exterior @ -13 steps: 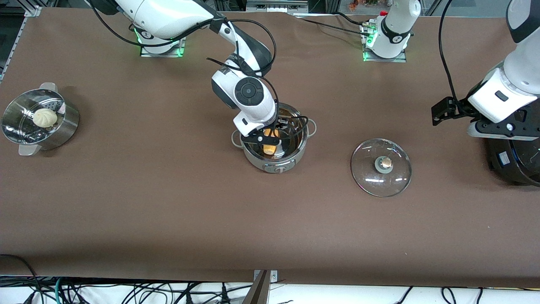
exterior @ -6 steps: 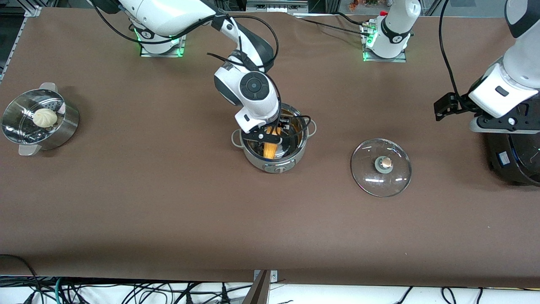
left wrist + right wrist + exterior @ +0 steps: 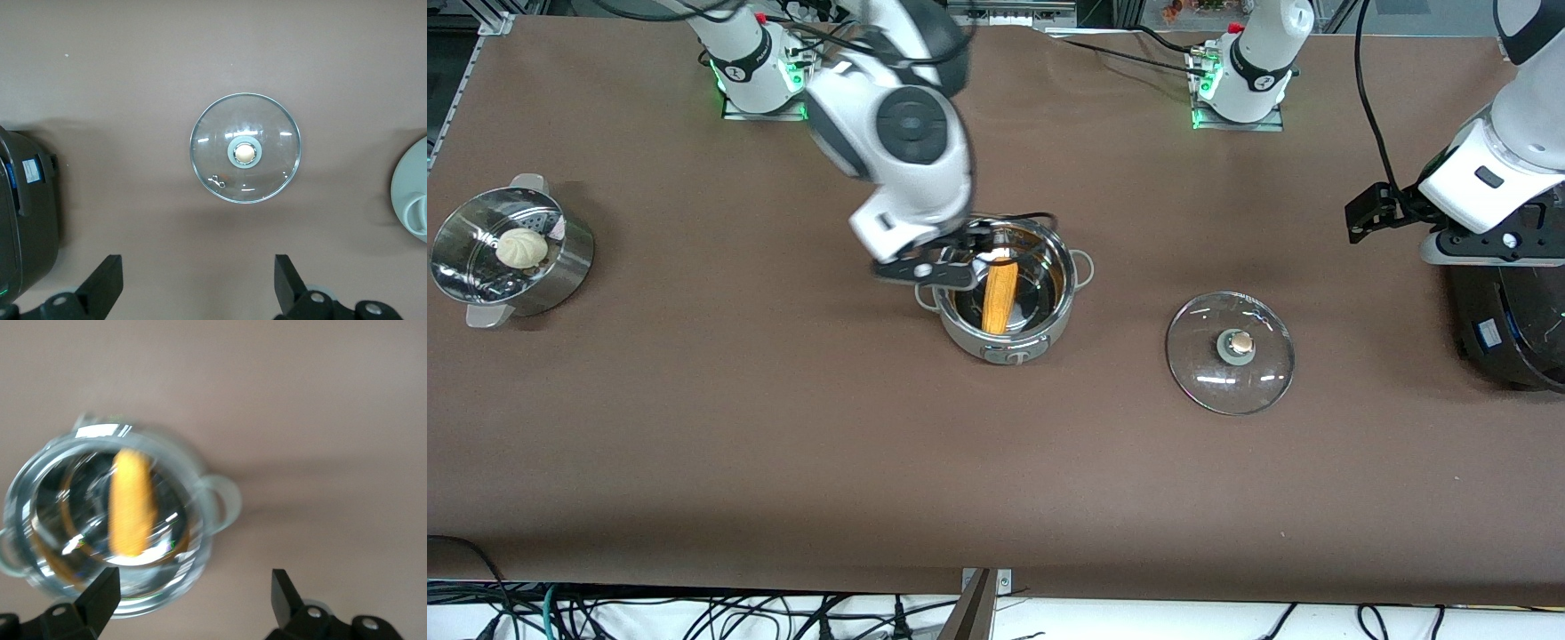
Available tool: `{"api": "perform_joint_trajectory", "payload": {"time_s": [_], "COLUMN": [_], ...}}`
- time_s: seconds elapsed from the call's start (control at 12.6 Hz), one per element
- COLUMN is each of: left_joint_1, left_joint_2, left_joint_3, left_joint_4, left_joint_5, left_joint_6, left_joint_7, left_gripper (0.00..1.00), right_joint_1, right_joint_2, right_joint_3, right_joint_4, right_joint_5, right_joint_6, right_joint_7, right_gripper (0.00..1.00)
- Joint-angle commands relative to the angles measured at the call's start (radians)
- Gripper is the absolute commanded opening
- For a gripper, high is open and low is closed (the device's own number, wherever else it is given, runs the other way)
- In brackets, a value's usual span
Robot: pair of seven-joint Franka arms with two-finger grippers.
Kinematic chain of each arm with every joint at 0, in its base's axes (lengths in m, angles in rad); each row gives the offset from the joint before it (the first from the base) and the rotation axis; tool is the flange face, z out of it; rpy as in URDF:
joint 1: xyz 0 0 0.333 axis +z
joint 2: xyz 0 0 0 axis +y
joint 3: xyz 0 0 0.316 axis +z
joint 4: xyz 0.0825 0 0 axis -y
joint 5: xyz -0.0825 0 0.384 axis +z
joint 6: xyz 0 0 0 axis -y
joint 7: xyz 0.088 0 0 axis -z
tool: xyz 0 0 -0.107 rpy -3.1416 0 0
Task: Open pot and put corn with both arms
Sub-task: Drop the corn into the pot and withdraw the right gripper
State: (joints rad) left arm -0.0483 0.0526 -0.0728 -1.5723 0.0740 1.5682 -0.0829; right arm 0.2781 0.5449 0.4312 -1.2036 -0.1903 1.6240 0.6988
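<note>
The steel pot (image 3: 1014, 342) stands uncovered mid-table, and the yellow-orange corn (image 3: 1000, 295) lies inside it. Its glass lid (image 3: 1230, 353) lies flat on the table toward the left arm's end. My right gripper (image 3: 935, 265) is open and empty, raised over the pot's rim on the right arm's side. The right wrist view shows the pot (image 3: 200, 540) with the corn (image 3: 132, 503) in it, clear of my open right gripper (image 3: 190, 603). My left gripper (image 3: 1489, 265) waits open and empty, held high by the black cooker. In the left wrist view it (image 3: 193, 287) looks down on the lid (image 3: 245, 148).
A perforated steamer basket (image 3: 560, 267) with a pale bun (image 3: 522, 247) stands at the right arm's end. A large black cooker (image 3: 1507, 338) stands at the left arm's end, and it also shows in the left wrist view (image 3: 23, 213). Cables hang along the table's front edge.
My right gripper has let go of the corn, risen out of the pot and drawn back toward its base. The corn now lies in the pot. The left arm has barely moved.
</note>
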Motion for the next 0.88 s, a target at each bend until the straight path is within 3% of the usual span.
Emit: {"api": "perform_joint_trajectory", "payload": {"time_s": [0.0,0.24,0.32,0.56,0.72,0.8], "left_joint_1": [-0.007,-0.004,-0.002,-0.002,-0.002,-0.004], "left_joint_2": [-0.014,-0.013,-0.013,-0.013,-0.013,-0.013], "left_joint_3": [0.005,0.007,0.007,0.007,0.007,0.007], "left_joint_4": [-0.008,-0.006,-0.006,-0.006,-0.006,-0.006], "left_joint_5": [-0.02,-0.02,-0.02,-0.02,-0.02,-0.02], "left_joint_6": [0.009,0.009,0.009,0.009,0.009,0.009], "left_joint_7": [0.006,0.006,0.008,0.008,0.006,0.006], "left_gripper": [1.0,1.0,1.0,1.0,1.0,1.0], "right_joint_1": [-0.3,-0.408,-0.421,-0.428,-0.415,-0.381], "right_joint_2": [-0.055,-0.071,-0.097,-0.328,-0.417,-0.445], "right_joint_3": [0.031,0.017,-0.02,-0.066,-0.148,-0.211], "right_joint_4": [-0.002,-0.004,-0.014,-0.259,-0.292,-0.295], "right_joint_5": [0.026,0.002,0.005,0.001,0.066,0.089], "right_joint_6": [-0.023,-0.023,-0.029,-0.001,0.005,-0.006], "right_joint_7": [-0.292,-0.309,-0.311,-0.315,-0.35,-0.49], "right_gripper": [1.0,1.0,1.0,1.0,1.0,1.0]}}
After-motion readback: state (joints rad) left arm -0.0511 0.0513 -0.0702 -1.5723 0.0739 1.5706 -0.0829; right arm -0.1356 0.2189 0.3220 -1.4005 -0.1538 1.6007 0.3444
